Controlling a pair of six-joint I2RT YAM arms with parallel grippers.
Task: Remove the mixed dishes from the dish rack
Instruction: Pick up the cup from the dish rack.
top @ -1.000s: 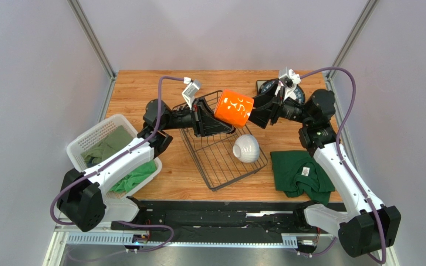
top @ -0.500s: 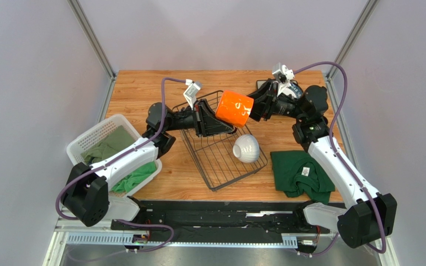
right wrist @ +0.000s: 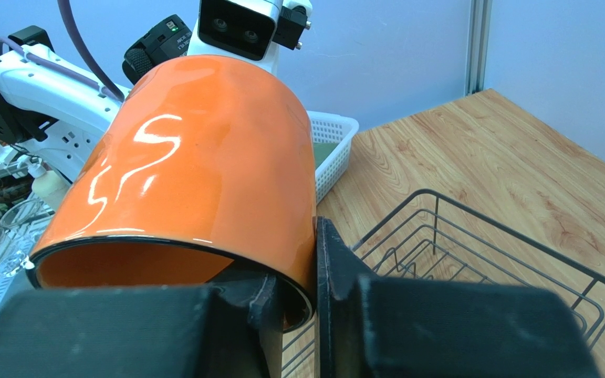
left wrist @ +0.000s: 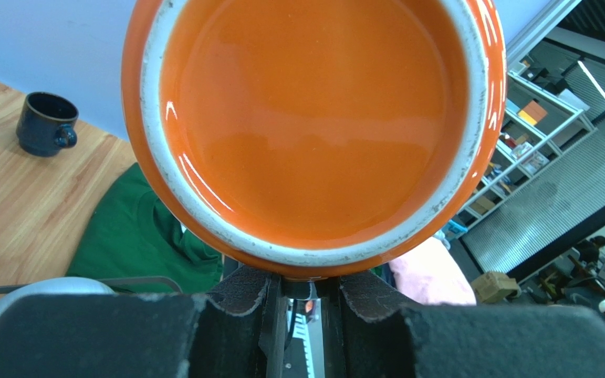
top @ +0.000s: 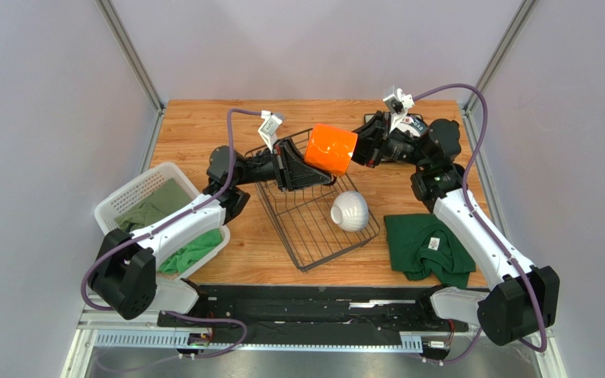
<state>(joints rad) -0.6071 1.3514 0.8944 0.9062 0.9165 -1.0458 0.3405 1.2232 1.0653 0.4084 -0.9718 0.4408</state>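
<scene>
The orange mug (top: pixel 331 150) hangs on its side above the far end of the black wire dish rack (top: pixel 313 232), between both grippers. My right gripper (top: pixel 358 150) is shut on its rim, one finger inside and one outside (right wrist: pixel 313 268). My left gripper (top: pixel 312 163) is at the mug's base (left wrist: pixel 313 118). Its jaws are closed to a narrow gap (left wrist: pixel 302 291) on a dark piece under the base that looks like the handle. A white ribbed bowl (top: pixel 351 211) lies on its side in the rack. The dark blue mug (left wrist: pixel 45 124) stands on the table.
A white slotted basket (top: pixel 124 201) with green cloths sits at the left; it also shows in the right wrist view (right wrist: pixel 333 146). A green cloth (top: pixel 428 248) lies right of the rack. A lettered plate (top: pixel 377 120) is mostly hidden behind my right arm.
My right wrist has risen and turned, but the mug has hardly rolled. The left gripper has stayed at the mug's base.
</scene>
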